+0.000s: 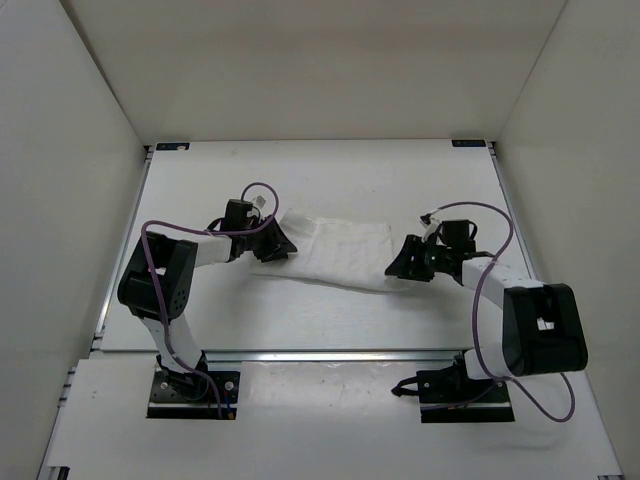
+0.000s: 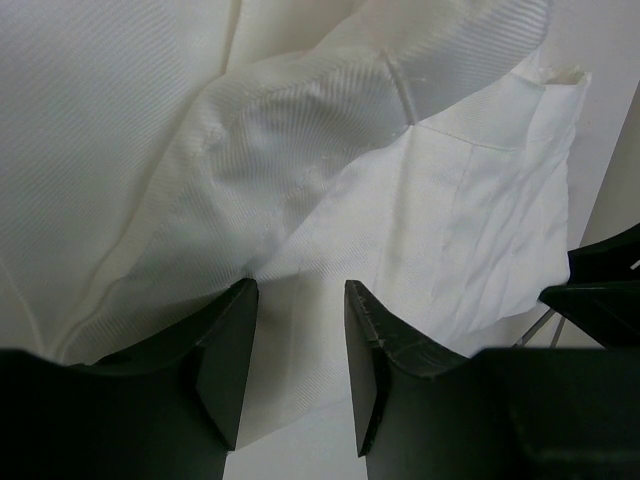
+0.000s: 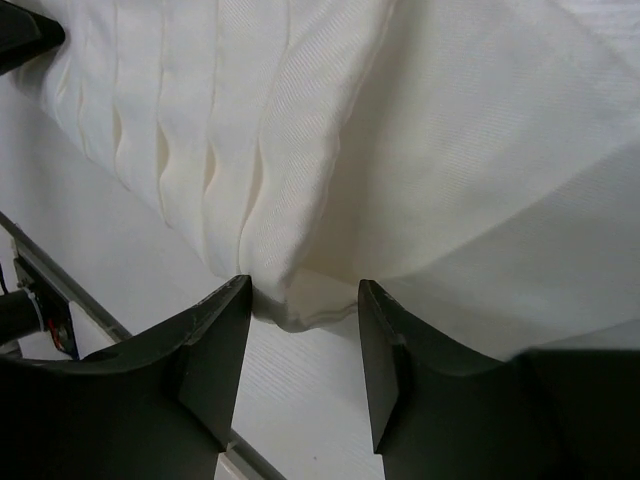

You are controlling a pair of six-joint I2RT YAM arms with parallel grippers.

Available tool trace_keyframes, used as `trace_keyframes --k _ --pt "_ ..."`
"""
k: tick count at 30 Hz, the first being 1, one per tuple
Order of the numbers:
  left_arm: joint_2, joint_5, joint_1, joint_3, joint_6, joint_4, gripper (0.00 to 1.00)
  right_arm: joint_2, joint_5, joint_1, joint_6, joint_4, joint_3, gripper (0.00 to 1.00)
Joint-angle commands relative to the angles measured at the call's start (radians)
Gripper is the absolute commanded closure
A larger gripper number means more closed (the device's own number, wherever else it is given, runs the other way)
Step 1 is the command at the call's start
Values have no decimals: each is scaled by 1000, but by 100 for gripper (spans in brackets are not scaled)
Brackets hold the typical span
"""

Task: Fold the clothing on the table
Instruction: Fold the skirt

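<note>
The clothing (image 1: 335,255) is a white pleated cloth lying in a folded strip across the middle of the table (image 1: 320,320). My left gripper (image 1: 275,245) sits at its left end. In the left wrist view that gripper (image 2: 298,285) is open, and the cloth (image 2: 350,150) lies in folds between and beyond its fingertips. At the right end is my right gripper (image 1: 405,262). Its jaws (image 3: 305,285) are open, with the folded edge of the cloth (image 3: 450,150) just at the tips and bare table (image 3: 300,400) between the fingers.
White walls enclose the table on three sides. Metal rails run along its edges, with the front rail (image 1: 300,353) near the arm bases and black brackets (image 1: 170,147) at the far corners. The right gripper's fingers (image 2: 600,290) show at the left wrist view's right edge.
</note>
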Motion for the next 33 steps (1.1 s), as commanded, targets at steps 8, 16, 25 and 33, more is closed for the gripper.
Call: trace_keyframes --k 8,16,25,33 --pt "26 -40 1 -32 21 -21 48 7 -77 1 27 45 -49 100" --pt "32 -42 7 -29 18 -25 48 7 -102 -28 95 -102 -73 96" --pt "35 -39 -7 -26 25 -28 47 -63 48 -2 64 -269 24 64" --pt "17 -34 -8 -35 18 -33 45 -261 158 -23 202 -377 -16 46"
